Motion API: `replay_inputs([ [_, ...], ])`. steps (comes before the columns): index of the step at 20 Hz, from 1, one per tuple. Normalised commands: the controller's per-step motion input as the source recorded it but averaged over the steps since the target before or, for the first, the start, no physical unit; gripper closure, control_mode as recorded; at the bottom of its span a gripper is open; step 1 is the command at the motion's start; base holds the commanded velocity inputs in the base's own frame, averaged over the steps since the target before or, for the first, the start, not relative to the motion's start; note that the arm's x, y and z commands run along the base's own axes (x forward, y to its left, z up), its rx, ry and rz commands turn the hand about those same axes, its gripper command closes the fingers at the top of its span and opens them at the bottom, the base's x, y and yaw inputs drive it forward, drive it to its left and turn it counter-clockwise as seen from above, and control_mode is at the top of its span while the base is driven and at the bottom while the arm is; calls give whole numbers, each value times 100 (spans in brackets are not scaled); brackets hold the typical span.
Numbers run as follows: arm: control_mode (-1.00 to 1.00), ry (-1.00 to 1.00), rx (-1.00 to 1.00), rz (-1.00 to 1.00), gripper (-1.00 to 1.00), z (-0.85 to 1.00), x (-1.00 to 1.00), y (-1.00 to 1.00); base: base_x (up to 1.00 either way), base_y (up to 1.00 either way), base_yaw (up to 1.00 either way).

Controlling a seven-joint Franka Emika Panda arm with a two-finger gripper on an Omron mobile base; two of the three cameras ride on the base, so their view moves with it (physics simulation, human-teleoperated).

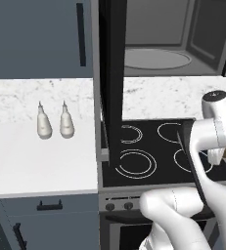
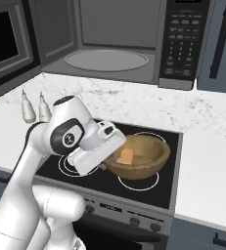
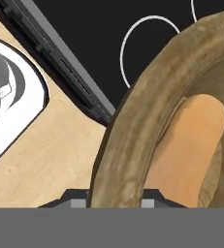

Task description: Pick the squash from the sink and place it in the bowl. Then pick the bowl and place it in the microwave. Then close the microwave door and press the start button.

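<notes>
1. The squash point(image 2: 125, 156) lies inside the wooden bowl point(image 2: 148, 158), resting against the inner wall on the side nearest the arm, so the first part of the task reads as done and the bowl now serves as its carrier.
2. The bowl is over the black stovetop point(image 2: 156, 188), above the front right burner ring point(image 2: 139, 181) near the front edge. Whether it rests on the glass or is lifted just clear of it, I cannot tell.
3. The pincer point(image 3: 114, 198) straddles the bowl's thick rim point(image 3: 133, 131) on the arm's side, one fingertip outside the wall and one inside. It looks closed on the rim, a hold that suits a wide bowl too broad to span whole.
4. A rim pinch leaves the bowl hanging off one side. I judge it will tend to tip away from the hand, and the loose squash could roll if the bowl tilts much.
5. The microwave point(image 2: 109, 39) sits above the stove with its door point(image 1: 112, 63) swung fully open to the left, its turntable point(image 2: 107, 60) bare and ready.
6. The step in hand appears to be carrying the bowl up into that cavity. It must clear the lower lip of the opening.
7. Two bottles with pouring spouts stand on the white counter point(image 1: 36, 161) left of the stove, well apart from the path.
</notes>
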Motion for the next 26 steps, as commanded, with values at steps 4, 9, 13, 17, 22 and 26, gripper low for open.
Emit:
replay_inputs([
  [4,-100,-17,1,17,100,50,-6,5,0,0,0],
  [9,-100,-21,0,41,100,82,-16,24,0,0,0],
  [13,-100,-13,-5,45,100,72,-19,54,0,0,0],
  [17,-100,-16,-5,40,100,86,-29,31,0,0,0],
  [22,-100,-17,-5,30,100,100,-3,10,0,0,0],
  [26,-100,-5,-7,19,100,93,32,10,0,0,0],
])
